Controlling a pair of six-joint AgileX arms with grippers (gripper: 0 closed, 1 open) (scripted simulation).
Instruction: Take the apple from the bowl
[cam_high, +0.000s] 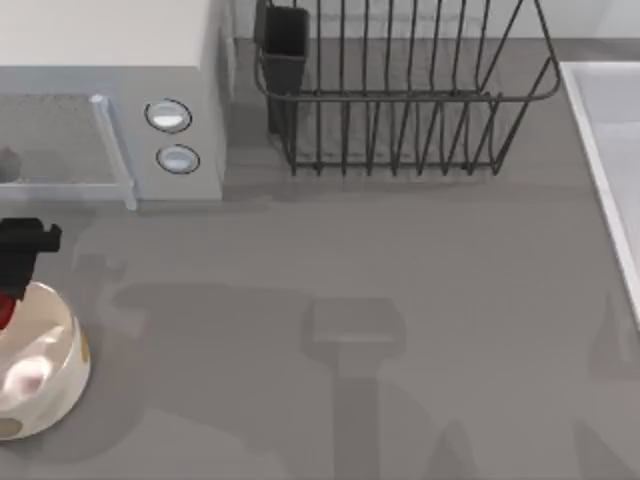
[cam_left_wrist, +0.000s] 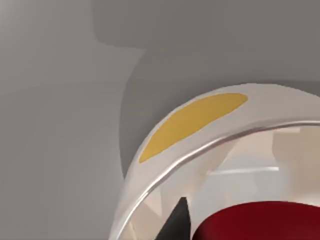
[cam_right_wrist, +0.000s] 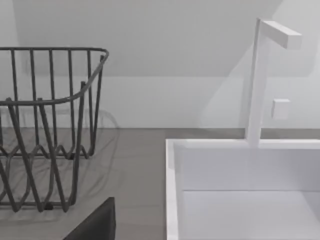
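while hovering: left pincer (cam_high: 12, 275) is hanging over the bowl (cam_high: 45, 385) at the bench's (cam_high: 400, 300) left edge
apple (cam_left_wrist: 260, 220): sitting inside the bowl, just beside a dark fingertip (cam_left_wrist: 177, 222)
pincer state: cannot tell

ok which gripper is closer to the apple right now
Left. The left gripper is at the bowl, right over the apple. The right gripper is far off, by the sink.
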